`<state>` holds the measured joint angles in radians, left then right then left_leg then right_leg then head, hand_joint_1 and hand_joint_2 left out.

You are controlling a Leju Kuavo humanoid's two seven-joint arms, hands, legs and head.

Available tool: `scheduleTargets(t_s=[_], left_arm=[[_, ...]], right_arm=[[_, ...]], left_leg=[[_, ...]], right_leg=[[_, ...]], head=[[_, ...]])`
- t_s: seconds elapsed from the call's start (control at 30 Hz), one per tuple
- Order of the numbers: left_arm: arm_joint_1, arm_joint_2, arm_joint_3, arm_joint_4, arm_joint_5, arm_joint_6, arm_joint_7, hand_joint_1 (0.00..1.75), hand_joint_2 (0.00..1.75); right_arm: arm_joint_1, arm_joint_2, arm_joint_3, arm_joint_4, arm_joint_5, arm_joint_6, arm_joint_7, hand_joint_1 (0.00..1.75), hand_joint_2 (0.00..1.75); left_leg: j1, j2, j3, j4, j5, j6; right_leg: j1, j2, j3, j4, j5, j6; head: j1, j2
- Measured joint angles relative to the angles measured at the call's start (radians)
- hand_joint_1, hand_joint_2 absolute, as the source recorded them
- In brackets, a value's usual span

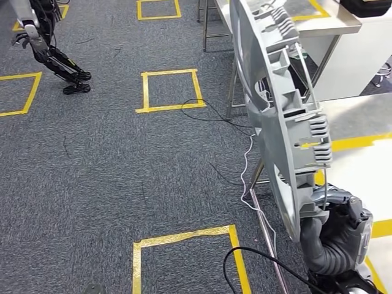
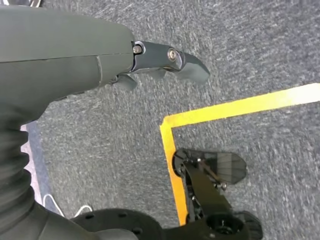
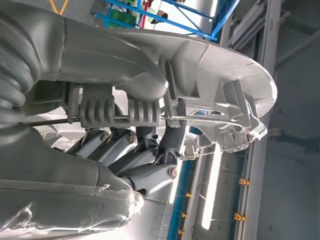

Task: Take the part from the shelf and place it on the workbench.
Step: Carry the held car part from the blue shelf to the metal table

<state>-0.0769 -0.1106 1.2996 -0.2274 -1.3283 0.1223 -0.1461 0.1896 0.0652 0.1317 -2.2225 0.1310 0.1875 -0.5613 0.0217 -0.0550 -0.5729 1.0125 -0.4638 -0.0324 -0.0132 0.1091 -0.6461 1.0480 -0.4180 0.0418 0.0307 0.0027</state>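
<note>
Grey carpet floor (image 1: 101, 159) w/ yellow tape squares (image 1: 170, 90), black cable (image 1: 208, 113), white cable (image 1: 247, 177).

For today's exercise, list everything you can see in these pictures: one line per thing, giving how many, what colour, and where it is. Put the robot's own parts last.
Part: one, grey ribbed plastic, held upright at the right of the head view.
Workbenches: two, pale tops with yellow tape, on metal legs, one at the right and one behind it.
Floor squares: several in view, yellow tape outlines, on the grey carpet.
Cables: one black and one white, trailing on the carpet near the workbench legs.
Second robot: one, dark legs and feet, far left corner.
Right hand: one, grey with dark fingers, grips the part's lower end; its fingers curl around the ribs in the right wrist view.
Left hand: one, grey, holds nothing, hanging over the carpet.
</note>
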Motion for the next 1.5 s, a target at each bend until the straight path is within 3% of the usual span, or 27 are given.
scheduleTargets(t_s=[0.07,0.13,0.2,0.23,0.27,0.33,0.4,0.5,0.57,0.67,0.7,0.73,0.8,0.87,0.93,1.0,1.07,1.13,1.17,1.23,1.27,1.33,1.4,1.47,1.5], left_arm=[[-0.002,0.000,-0.001,0.000,-0.001,-0.001,-0.002,0.00,1.75],[0.000,0.001,-0.002,0.000,-0.002,-0.002,-0.004,0.00,1.75],[0.002,0.000,-0.002,0.000,-0.003,-0.004,-0.007,0.00,1.75],[0.002,-0.002,-0.002,0.000,-0.003,-0.005,-0.008,0.00,1.75],[0.001,-0.003,-0.003,0.000,-0.004,-0.006,-0.009,0.00,1.75],[0.001,-0.005,-0.003,0.000,-0.007,-0.006,-0.011,0.00,1.75],[0.000,-0.005,-0.003,0.000,-0.009,-0.006,-0.012,0.00,1.75],[-0.002,-0.005,-0.004,0.000,-0.009,-0.005,-0.012,0.00,1.75],[-0.005,-0.006,-0.004,0.000,-0.009,-0.004,-0.013,0.00,1.75],[-0.004,-0.007,-0.004,0.000,-0.009,-0.003,-0.014,0.00,1.75],[-0.002,-0.006,-0.004,0.000,-0.009,-0.003,-0.014,0.00,1.75],[0.000,-0.006,-0.004,0.000,-0.009,-0.002,-0.014,0.00,1.75],[0.001,-0.005,-0.004,0.000,-0.009,-0.002,-0.014,0.00,1.75],[-0.002,-0.004,-0.004,0.000,-0.009,0.000,-0.014,0.00,1.75],[-0.004,-0.005,-0.004,0.000,-0.009,0.000,-0.014,0.00,1.75],[-0.005,-0.006,-0.004,0.000,-0.009,0.000,-0.014,0.00,1.75],[-0.005,-0.005,-0.004,0.000,-0.009,0.000,-0.014,0.00,1.75],[-0.005,-0.004,-0.004,0.000,-0.009,0.000,-0.014,0.00,1.75],[-0.004,-0.004,-0.004,0.000,-0.009,0.000,-0.014,0.00,1.75],[0.000,-0.004,-0.004,0.000,-0.007,0.000,-0.014,0.00,1.75],[0.000,-0.005,-0.004,0.000,-0.006,0.000,-0.014,0.00,1.75],[0.000,-0.006,-0.004,0.000,-0.002,0.001,-0.014,0.00,1.75],[-0.001,-0.006,-0.003,0.000,0.002,0.005,-0.011,0.00,1.75],[-0.001,-0.006,-0.003,0.000,0.006,0.009,-0.007,0.00,1.75],[-0.002,-0.005,-0.003,0.000,0.007,0.010,-0.006,0.00,1.75]], right_arm=[[-0.004,0.000,0.000,0.000,0.003,-0.006,0.002,1.75,1.75],[-0.010,0.000,0.000,0.000,0.005,-0.011,0.005,1.75,1.75],[-0.013,0.000,0.000,0.000,0.003,-0.015,0.006,1.75,1.75],[-0.014,0.000,-0.001,0.000,0.001,-0.018,0.007,1.75,1.75],[-0.016,0.000,-0.001,0.000,-0.002,-0.020,0.007,1.75,1.75],[-0.023,0.000,-0.001,0.000,-0.010,-0.024,0.008,1.75,1.75],[-0.029,0.000,-0.002,0.000,-0.018,-0.025,0.009,1.75,1.75],[-0.028,0.004,-0.004,-0.001,-0.028,-0.026,0.009,1.75,1.75],[-0.028,0.009,-0.006,-0.006,-0.034,-0.026,0.008,1.75,1.75],[-0.029,0.018,-0.009,-0.009,-0.041,-0.026,0.006,1.75,1.75],[-0.029,0.021,-0.010,-0.009,-0.042,-0.026,0.006,1.75,1.75],[-0.029,0.022,-0.011,-0.009,-0.043,-0.026,0.006,1.75,1.75],[-0.029,0.026,-0.014,-0.009,-0.045,-0.026,0.006,1.75,1.75],[-0.029,0.029,-0.016,-0.009,-0.047,-0.025,0.005,1.75,1.75],[-0.027,0.034,-0.016,-0.009,-0.051,-0.021,0.003,1.75,1.75],[-0.023,0.037,-0.016,-0.011,-0.053,-0.016,0.001,1.75,1.75],[-0.015,0.039,-0.017,-0.013,-0.051,-0.009,-0.003,1.75,1.75],[-0.011,0.040,-0.016,-0.016,-0.042,0.001,-0.006,1.75,1.75],[-0.009,0.040,-0.014,-0.017,-0.034,0.007,-0.007,1.75,1.75],[-0.003,0.040,0.001,-0.017,-0.010,0.017,-0.008,1.75,1.75],[0.000,0.040,0.012,-0.017,0.004,0.019,-0.008,1.75,1.75],[0.003,0.038,0.040,-0.017,0.031,0.015,-0.008,1.75,1.75],[0.003,0.031,0.074,-0.017,0.059,0.001,-0.011,1.75,1.75],[0.003,0.018,0.112,-0.019,0.081,-0.017,-0.017,1.75,1.75],[0.003,0.011,0.128,-0.021,0.089,-0.026,-0.022,1.75,1.75]], left_leg=[[-0.001,0.021,0.002,-0.003,0.002,0.015],[-0.006,0.041,0.003,-0.003,0.001,0.023],[-0.010,0.063,0.004,-0.003,-0.001,0.025],[-0.011,0.073,0.005,-0.003,-0.002,0.025],[-0.011,0.082,0.008,-0.003,-0.004,0.024],[-0.014,0.099,0.015,-0.002,-0.009,0.017],[-0.018,0.111,0.020,0.000,-0.015,0.008],[-0.018,0.128,0.023,-0.002,-0.018,-0.004],[-0.015,0.111,0.010,0.030,-0.044,-0.013],[-0.014,0.073,-0.074,0.199,-0.124,-0.017],[-0.014,0.069,-0.101,0.246,-0.135,-0.017],[-0.014,0.067,-0.115,0.264,-0.128,-0.016],[-0.014,0.062,-0.094,0.202,-0.069,-0.013],[-0.009,0.030,-0.039,0.081,-0.012,-0.011],[-0.006,0.000,-0.010,0.014,0.001,-0.009],[-0.008,0.006,-0.008,0.006,-0.001,0.001],[-0.008,0.022,-0.007,0.003,0.003,0.014],[-0.010,0.039,-0.007,0.002,0.004,0.024],[-0.012,0.048,-0.007,0.002,0.004,0.027],[-0.015,0.069,-0.006,0.002,0.002,0.030],[-0.016,0.080,-0.005,0.002,0.001,0.030],[-0.017,0.097,0.000,0.002,-0.002,0.028],[-0.020,0.110,0.006,0.004,-0.007,0.020],[-0.023,0.123,0.010,0.003,-0.010,0.010],[-0.022,0.130,0.011,0.002,-0.010,0.005]], right_leg=[[0.002,-0.046,-0.027,0.053,-0.031,0.007],[0.004,-0.089,-0.083,0.176,-0.093,0.010],[0.003,-0.098,-0.128,0.273,-0.126,0.011],[0.003,-0.100,-0.127,0.275,-0.118,0.011],[0.003,-0.103,-0.104,0.236,-0.093,0.010],[0.007,-0.128,-0.028,0.104,-0.039,0.007],[0.012,-0.145,0.018,0.020,-0.021,-0.001],[0.014,-0.124,0.017,0.009,-0.021,-0.020],[0.011,-0.109,0.017,0.006,-0.019,-0.031],[0.008,-0.087,0.018,0.005,-0.017,-0.040],[0.009,-0.077,0.017,0.005,-0.017,-0.040],[0.009,-0.066,0.017,0.005,-0.016,-0.041],[0.007,-0.045,0.018,0.005,-0.015,-0.038],[0.006,-0.026,0.015,0.007,-0.013,-0.031],[0.006,-0.009,0.009,0.007,-0.009,-0.019],[0.004,0.005,0.004,0.000,-0.003,-0.007],[0.003,-0.019,-0.007,0.017,-0.015,0.001],[0.006,-0.070,-0.046,0.104,-0.070,0.005],[0.007,-0.087,-0.078,0.174,-0.107,0.007],[0.007,-0.097,-0.125,0.279,-0.149,0.008],[0.007,-0.099,-0.125,0.288,-0.145,0.008],[0.008,-0.111,-0.066,0.188,-0.090,0.003],[0.013,-0.145,0.009,0.057,-0.046,-0.004],[0.020,-0.157,0.035,0.007,-0.037,-0.013],[0.020,-0.146,0.033,0.005,-0.034,-0.018]], head=[[0.006,0.000],[0.011,0.000],[0.011,0.000],[0.011,0.000],[0.011,0.000],[0.011,0.000],[0.011,0.000],[0.010,0.000],[0.009,0.000],[0.008,0.000],[0.008,0.000],[0.008,0.000],[0.008,0.000],[0.008,0.000],[0.009,0.000],[0.010,0.000],[0.013,0.000],[0.018,0.000],[0.019,0.000],[0.019,0.000],[0.019,0.000],[0.019,0.000],[0.019,0.000],[0.018,0.000],[0.018,0.000]])
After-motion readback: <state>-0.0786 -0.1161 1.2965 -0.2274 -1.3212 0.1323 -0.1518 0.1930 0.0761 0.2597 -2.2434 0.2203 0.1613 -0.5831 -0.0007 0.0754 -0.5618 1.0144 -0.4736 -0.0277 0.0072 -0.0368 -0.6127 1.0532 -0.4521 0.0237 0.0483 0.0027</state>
